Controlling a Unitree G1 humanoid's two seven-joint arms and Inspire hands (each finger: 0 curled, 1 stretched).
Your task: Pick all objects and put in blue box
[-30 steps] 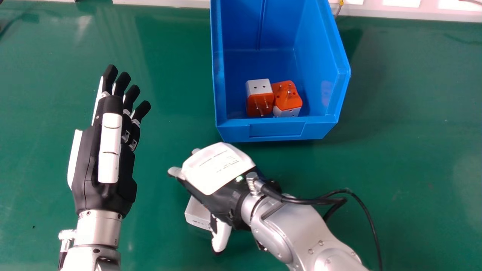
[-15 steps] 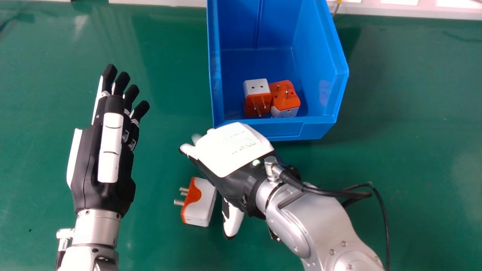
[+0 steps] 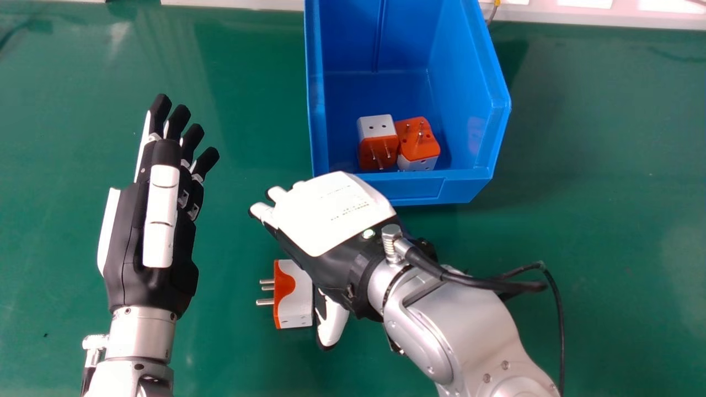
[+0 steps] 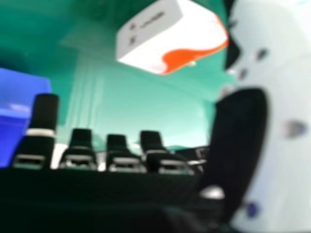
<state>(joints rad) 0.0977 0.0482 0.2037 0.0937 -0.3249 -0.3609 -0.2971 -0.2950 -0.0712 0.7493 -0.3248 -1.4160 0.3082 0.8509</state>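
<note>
Right hand [image 3: 325, 260] released, near side of blue box [image 3: 416, 190]
Unreadable print marks its white plate [image 3: 331, 212]; a plug adapter [image 3: 297, 306] lies on the table [image 3: 595, 248] before the box, two adapters [image 3: 378, 149] inside.

The box [image 3: 416, 190] is showing plain blue, the tabletop [image 3: 579, 248] glossy green. The loose adapter [image 3: 295, 303] is pairing white with a curving orange patch; the first boxed adapter [image 3: 378, 143] and the second boxed adapter [image 3: 417, 143] are likewise combining white and orange. The left hand [image 3: 149, 237] and right hand [image 3: 331, 215] are contrasting black with white.
</note>
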